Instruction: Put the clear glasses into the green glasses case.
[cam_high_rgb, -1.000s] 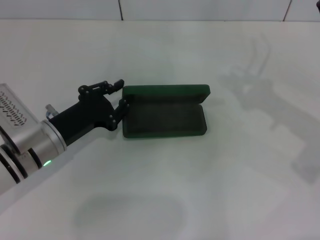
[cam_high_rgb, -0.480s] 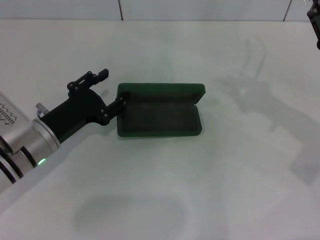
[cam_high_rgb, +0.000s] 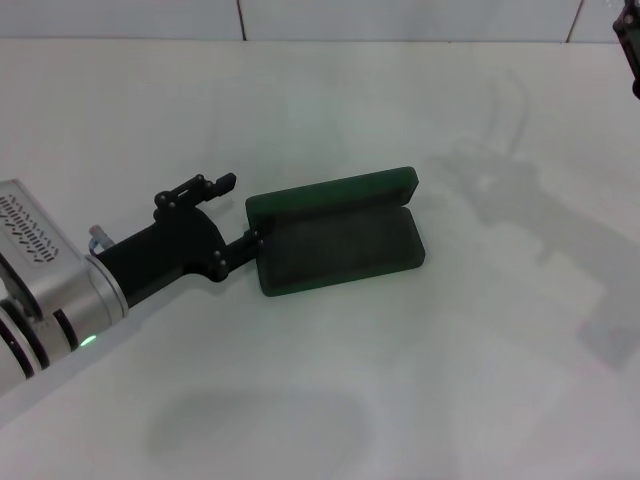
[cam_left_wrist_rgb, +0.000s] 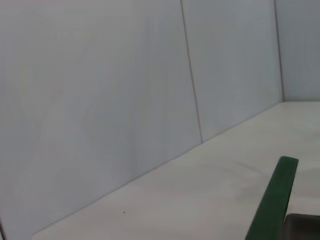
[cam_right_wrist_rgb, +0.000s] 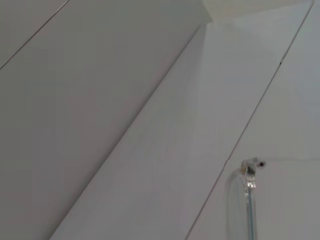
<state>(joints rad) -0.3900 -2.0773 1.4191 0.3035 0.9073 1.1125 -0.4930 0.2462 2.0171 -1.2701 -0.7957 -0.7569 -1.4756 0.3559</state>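
Observation:
The green glasses case (cam_high_rgb: 340, 245) lies open in the middle of the white table, skewed, with its lid standing along the far side and its dark lining empty. The lid's edge (cam_left_wrist_rgb: 275, 200) also shows in the left wrist view. My left gripper (cam_high_rgb: 240, 212) is open at the case's left end, with its nearer fingertip (cam_high_rgb: 254, 239) against that end. Only a dark bit of my right gripper (cam_high_rgb: 628, 40) shows, high at the far right corner. The clear glasses (cam_right_wrist_rgb: 248, 200) appear close in the right wrist view, held up in front of the wall.
The white table (cam_high_rgb: 330, 400) spreads all around the case, and a tiled wall (cam_high_rgb: 400, 18) stands behind its far edge. Arm shadows fall on the table's right part.
The case has turned, its right end swinging away from me and its left end toward me. My left gripper has shifted slightly right and nearer, staying at the case's left end.

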